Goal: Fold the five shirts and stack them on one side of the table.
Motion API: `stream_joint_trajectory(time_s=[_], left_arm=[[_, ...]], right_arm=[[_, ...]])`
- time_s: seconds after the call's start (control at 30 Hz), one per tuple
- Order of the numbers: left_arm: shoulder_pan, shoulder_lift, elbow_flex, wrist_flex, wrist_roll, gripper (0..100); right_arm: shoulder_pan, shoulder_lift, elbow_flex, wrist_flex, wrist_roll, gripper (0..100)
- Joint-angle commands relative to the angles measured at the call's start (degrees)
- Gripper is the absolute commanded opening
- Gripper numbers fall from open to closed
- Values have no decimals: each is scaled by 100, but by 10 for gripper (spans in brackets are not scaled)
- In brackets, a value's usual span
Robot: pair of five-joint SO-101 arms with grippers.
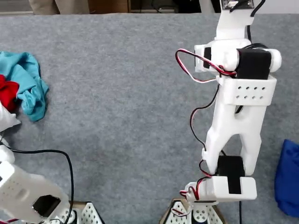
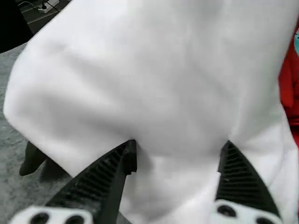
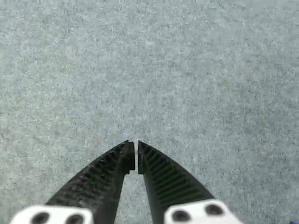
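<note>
High view: grey, felt-like table [image 1: 117, 116]. At 9 o'clock we note a crumpled heap. The teal shirt [image 1: 28, 79] has its long axis roughly 12-to-6, the red shirt [image 1: 7, 91] touches it at the edge, and a corner of the white shirt [image 1: 7, 120] lies toward 8. The blue shirt [image 1: 288, 177], a smooth rounded bundle, sits at 4 o'clock and also runs 12-to-6. The white plastic right arm [image 1: 238, 116] stretches 6-to-12.

Left wrist view: the left gripper [image 2: 180, 156] has its ribbed black jaws spread wide, with soft white shirt bulging between them and red cloth beside it.

Right wrist view: the right gripper [image 3: 136, 149] has its serrated tips almost touching over the table's grey nap.
</note>
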Motion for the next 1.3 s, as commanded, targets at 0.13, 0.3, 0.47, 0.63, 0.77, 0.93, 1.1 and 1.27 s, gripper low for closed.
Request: stream_joint_trajectory(time_s=[0.13,0.3,0.47,0.63,0.77,0.93,1.1,1.27], left_arm=[[79,-40,-220,-97,-18,31],[193,-84,-211,-79,-79,19],[396,-1235,-18,949,-53,19],[1002,-3363,-193,3657,431,19],[1723,-4998,-431,5618,624,20],[2831,-6905,-519,6760,607,20],[4422,-8215,-352,7420,598,20],[5503,-8400,-176,8352,598,20]], right_arm=[[-48,-286,13,53,-70,30],[-57,-259,13,53,-70,30],[-57,-259,13,53,-79,30],[-66,-259,13,53,-79,30],[-40,-286,22,62,-44,30],[-48,-286,13,62,-44,30],[-40,-268,13,53,-26,32],[-75,-215,40,-281,281,33]])
